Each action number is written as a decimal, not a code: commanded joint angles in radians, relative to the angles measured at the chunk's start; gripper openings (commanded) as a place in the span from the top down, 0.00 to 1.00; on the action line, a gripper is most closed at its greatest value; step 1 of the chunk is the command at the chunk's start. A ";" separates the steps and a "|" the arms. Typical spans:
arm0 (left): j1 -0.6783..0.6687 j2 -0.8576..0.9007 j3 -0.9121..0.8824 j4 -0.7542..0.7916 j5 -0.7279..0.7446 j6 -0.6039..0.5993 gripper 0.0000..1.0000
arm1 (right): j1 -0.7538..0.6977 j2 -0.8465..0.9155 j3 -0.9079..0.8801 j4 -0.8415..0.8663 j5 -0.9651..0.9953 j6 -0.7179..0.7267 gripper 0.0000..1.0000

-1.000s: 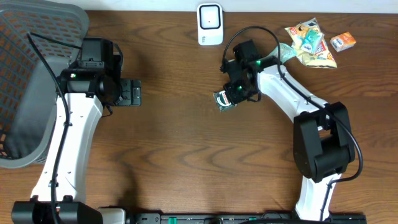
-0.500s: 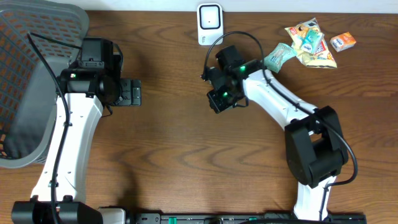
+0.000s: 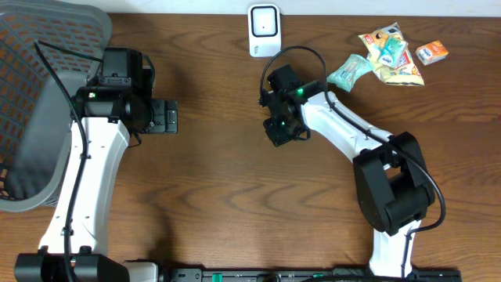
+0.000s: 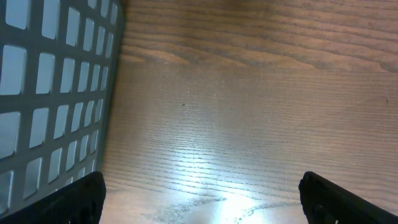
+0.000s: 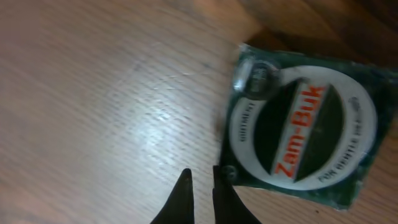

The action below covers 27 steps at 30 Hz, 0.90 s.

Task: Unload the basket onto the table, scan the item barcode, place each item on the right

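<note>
Bright, even light from above; soft shadows lie on the worktop (image 3: pixel 219 180). Both wrist views catch pale glare off the wood, and at my right tool (image 5: pixel 201 171) the packet (image 5: pixel 305 130) looks blurred.

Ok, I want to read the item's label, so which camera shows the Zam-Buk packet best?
The right wrist view: the Zam-Buk packet fills its right side, label legible, one corner at the closed tips of the right gripper. Overhead, the right arm covers it. The left wrist view shows only table and basket wall, no packet.
</note>
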 commanded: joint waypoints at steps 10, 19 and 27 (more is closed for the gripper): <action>0.000 0.006 -0.007 -0.001 -0.009 0.006 0.03 | -0.040 0.005 0.002 0.010 -0.068 0.032 0.99; 0.000 0.006 -0.007 -0.001 -0.009 0.006 0.02 | -0.023 -0.022 0.067 0.013 -0.142 0.005 0.99; 0.000 0.006 -0.007 -0.001 -0.009 0.006 0.02 | 0.027 0.013 0.005 0.026 -0.064 0.037 0.99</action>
